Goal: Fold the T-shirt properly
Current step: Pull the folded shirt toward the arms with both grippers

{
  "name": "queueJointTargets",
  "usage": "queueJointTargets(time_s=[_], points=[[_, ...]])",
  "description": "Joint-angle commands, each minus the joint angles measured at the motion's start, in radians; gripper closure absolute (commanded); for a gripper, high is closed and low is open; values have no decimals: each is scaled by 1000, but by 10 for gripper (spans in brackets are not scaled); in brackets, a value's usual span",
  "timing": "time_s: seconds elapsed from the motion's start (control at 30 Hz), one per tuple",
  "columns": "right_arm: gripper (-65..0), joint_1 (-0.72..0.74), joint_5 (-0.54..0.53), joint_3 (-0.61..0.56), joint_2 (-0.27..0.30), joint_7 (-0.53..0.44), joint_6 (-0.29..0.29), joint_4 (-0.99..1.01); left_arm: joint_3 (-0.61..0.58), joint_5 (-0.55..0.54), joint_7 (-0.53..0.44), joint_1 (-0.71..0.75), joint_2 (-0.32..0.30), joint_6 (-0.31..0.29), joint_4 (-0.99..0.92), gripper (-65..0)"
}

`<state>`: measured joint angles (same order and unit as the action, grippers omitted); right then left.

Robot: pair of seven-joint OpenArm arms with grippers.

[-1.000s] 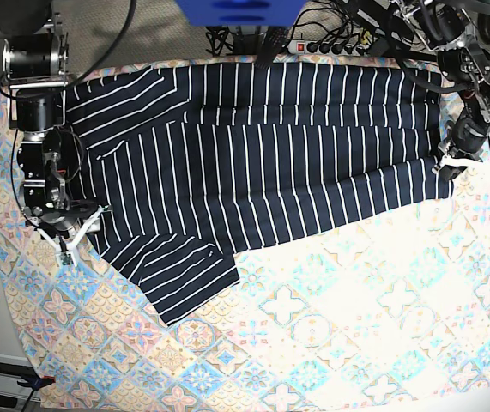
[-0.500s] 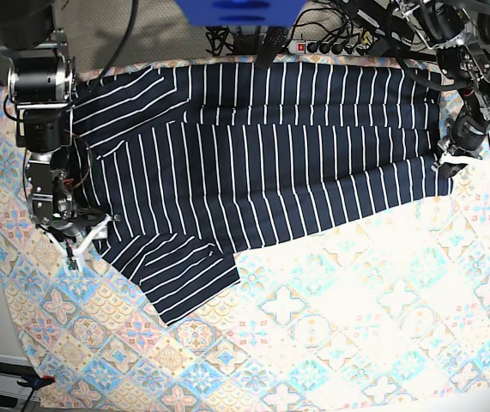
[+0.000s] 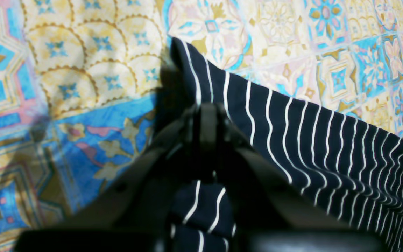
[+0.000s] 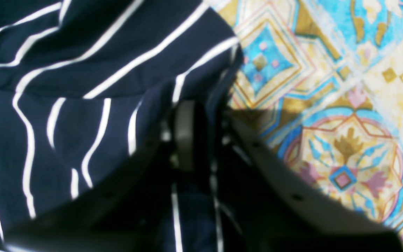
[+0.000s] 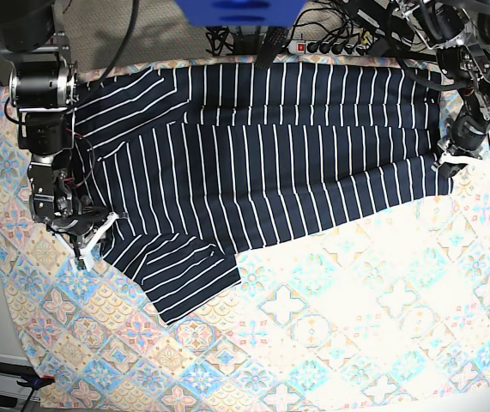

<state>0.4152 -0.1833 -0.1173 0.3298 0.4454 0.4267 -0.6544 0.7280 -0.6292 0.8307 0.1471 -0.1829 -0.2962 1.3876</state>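
Navy striped T-shirt [image 5: 262, 163] spread flat — left gripper [image 5: 447, 160] clamps its edge, right gripper [image 5: 90, 236] (opposite end) is closing on it.

We see the T-shirt [image 5: 262, 163], dark navy with thin white stripes, spread mostly flat across the far half of the tabletop [image 5: 356, 326]. Its upper band is folded over lengthwise. One short sleeve [image 5: 184, 275] juts toward the near side, and one side edge is slightly lifted.

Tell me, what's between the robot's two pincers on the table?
The striped T-shirt stretches the whole way from the right pincer to the left pincer, lying on the patterned tablecloth. The base view shows it.
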Motion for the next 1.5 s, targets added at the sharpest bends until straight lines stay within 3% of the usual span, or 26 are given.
queueJointTargets(time_s=[0.0,0.2,0.4,0.63,1.0,1.47], points=[[-43,18,0,3,10,10,13,-14,3,-13,-15,-10,-19,-7,20,0],[-35,-23,-3,14,19,53,14,-129,3,-13,-15,-8,-19,-7,20,0],[-35,-147,-3,129,18,175,16,-416,3,-13,-15,15,-20,-7,68,0],[-35,-267,-3,222,18,243,16,-618,3,-13,-15,59,-19,-7,183,0],[-36,-470,-3,380,18,286,18,-856,3,-68,-15,156,-23,-8,241,0],[-36,-708,-3,439,18,287,18,-1045,3,-110,-15,320,-27,-8,293,0]])
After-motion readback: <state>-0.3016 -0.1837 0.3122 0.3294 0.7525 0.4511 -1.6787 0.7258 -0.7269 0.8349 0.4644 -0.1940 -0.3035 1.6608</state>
